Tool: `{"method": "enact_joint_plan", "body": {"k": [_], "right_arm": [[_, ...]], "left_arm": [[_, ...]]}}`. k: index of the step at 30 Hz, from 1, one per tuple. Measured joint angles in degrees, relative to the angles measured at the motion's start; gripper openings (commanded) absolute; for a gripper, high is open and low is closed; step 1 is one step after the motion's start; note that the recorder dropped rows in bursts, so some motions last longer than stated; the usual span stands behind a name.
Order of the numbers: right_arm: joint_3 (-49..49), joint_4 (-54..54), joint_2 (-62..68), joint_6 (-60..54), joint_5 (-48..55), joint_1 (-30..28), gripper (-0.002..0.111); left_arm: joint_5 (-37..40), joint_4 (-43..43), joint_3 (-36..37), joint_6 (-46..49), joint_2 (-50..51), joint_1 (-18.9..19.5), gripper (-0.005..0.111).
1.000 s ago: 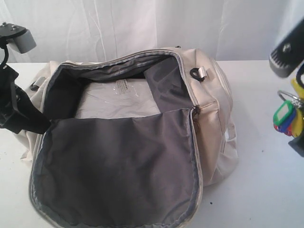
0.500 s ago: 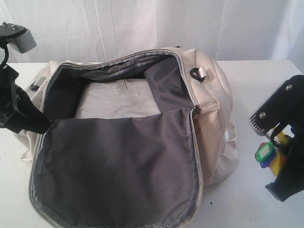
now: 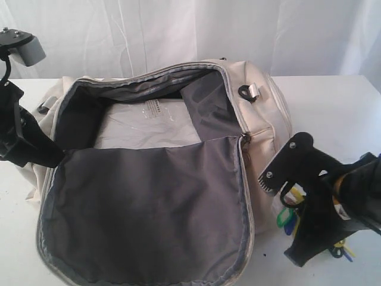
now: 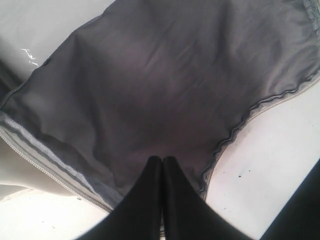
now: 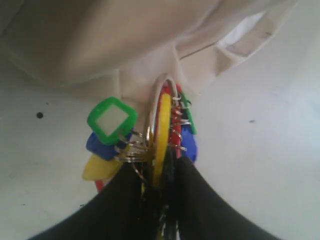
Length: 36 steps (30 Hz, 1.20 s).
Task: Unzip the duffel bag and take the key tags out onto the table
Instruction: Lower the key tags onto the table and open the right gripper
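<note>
The cream duffel bag lies on the white table with its big zip flap folded open, grey lining showing. My right gripper is low beside the bag's right end, shut on the key tags, a bunch of green, blue and yellow tags. In the right wrist view the key tags hang from a ring pinched in the right gripper, next to the bag's cream side. My left gripper is shut, empty, over the grey flap; its arm stands at the bag's left.
A clear plastic packet lies inside the bag's main compartment. A white curtain hangs behind the table. Bare tabletop shows to the right of the bag, and in the left wrist view beside the flap's edge.
My right gripper has carried the key tags down and to the left, from high at the right edge to low over the table beside the bag. The left arm has not moved.
</note>
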Motion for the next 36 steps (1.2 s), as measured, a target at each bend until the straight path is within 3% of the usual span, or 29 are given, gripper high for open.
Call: {"method": "enact_joint_plan", "body": {"k": [13, 15, 18, 22, 28, 33, 34, 36], "right_arm": [[-0.35, 4.10, 11.92, 1.49, -4.66, -0.11, 0.003], [-1.16, 6.85, 12.30, 1.49, -5.09, -0.11, 0.013], [-1.30, 8.91, 12.68, 1.77, -5.09, -0.11, 0.039], [-1.42, 10.76, 12.85, 1.77, -4.36, -0.11, 0.056], [-9.61, 11.98, 8.79, 1.77, 12.24, -0.11, 0.055], [-12.08, 13.86, 1.92, 1.77, 16.74, -0.11, 0.054], [-12.08, 14.14, 0.17, 1.77, 16.86, -0.11, 0.050], [-12.08, 14.69, -3.47, 1.77, 17.29, -0.11, 0.028]], "left_arm": [[0.00, -1.50, 0.00, 0.00, 0.00, 0.00, 0.000], [0.00, -1.50, 0.00, 0.00, 0.00, 0.00, 0.000], [0.00, -1.50, 0.00, 0.00, 0.00, 0.00, 0.000], [0.00, -1.50, 0.00, 0.00, 0.00, 0.00, 0.000], [0.00, -1.50, 0.00, 0.00, 0.00, 0.00, 0.000], [0.00, -1.50, 0.00, 0.04, 0.00, 0.00, 0.000], [0.00, -1.50, 0.00, 0.04, 0.00, 0.00, 0.000], [0.00, -1.50, 0.00, 0.04, 0.00, 0.00, 0.000]]}}
